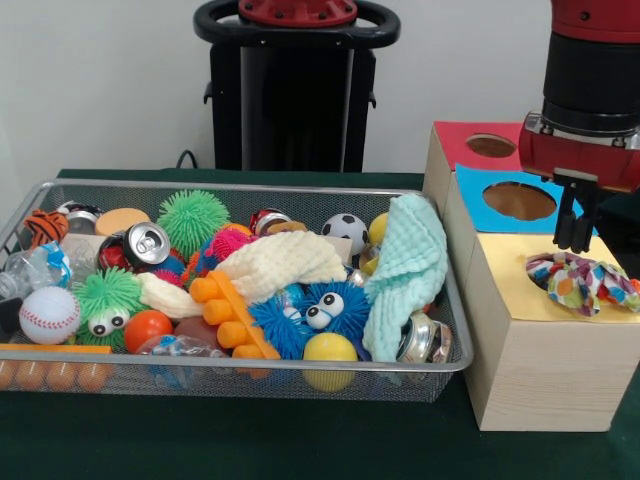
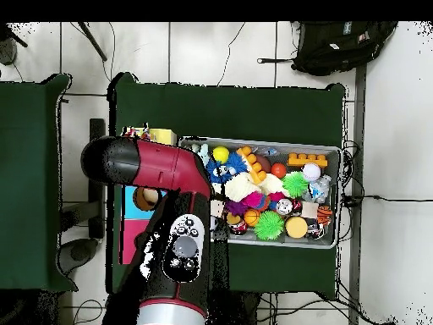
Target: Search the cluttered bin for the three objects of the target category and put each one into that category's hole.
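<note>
The wire-mesh bin (image 1: 300,368) is full of toys, and it also shows in the overhead view (image 2: 339,196). One white fabric piece with multicoloured dots (image 1: 580,281) lies on the yellow top (image 1: 515,285) of the largest wooden box. The round hole in that top is partly hidden, with the fabric lying over that spot. My gripper (image 1: 576,240) hangs just above the fabric, closed and empty. In the overhead view the fabric (image 2: 135,133) shows beside the yellow top (image 2: 163,136), and my arm (image 2: 182,182) hides the gripper. No other dotted piece shows in the bin.
The blue-topped hole (image 1: 519,201) and the red-topped hole (image 1: 491,146) lie behind the yellow box. In the bin a mint-green waffle cloth (image 1: 410,265) drapes at the right end beside a cream waffle cloth (image 1: 280,262), among spiky balls, cans and a baseball (image 1: 48,315).
</note>
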Controlling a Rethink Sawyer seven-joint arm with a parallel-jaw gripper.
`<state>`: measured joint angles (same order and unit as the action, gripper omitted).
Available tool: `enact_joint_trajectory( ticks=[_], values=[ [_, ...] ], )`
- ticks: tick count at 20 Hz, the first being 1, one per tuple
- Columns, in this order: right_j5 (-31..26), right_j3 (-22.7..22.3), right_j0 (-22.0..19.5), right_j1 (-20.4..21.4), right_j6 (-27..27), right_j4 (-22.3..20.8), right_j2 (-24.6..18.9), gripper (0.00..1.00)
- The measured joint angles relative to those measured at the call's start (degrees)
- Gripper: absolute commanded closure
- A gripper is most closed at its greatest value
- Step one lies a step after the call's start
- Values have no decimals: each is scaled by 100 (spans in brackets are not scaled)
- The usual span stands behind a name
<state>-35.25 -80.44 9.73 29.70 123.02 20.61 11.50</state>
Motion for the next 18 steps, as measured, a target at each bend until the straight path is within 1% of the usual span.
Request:
enact_joint_trajectory(
  ticks=[7,18],
  values=[
    [-1,32,17,-12,0,0,3,100],
    [22,275,44,-157,0,1,25,100]
  ],
)
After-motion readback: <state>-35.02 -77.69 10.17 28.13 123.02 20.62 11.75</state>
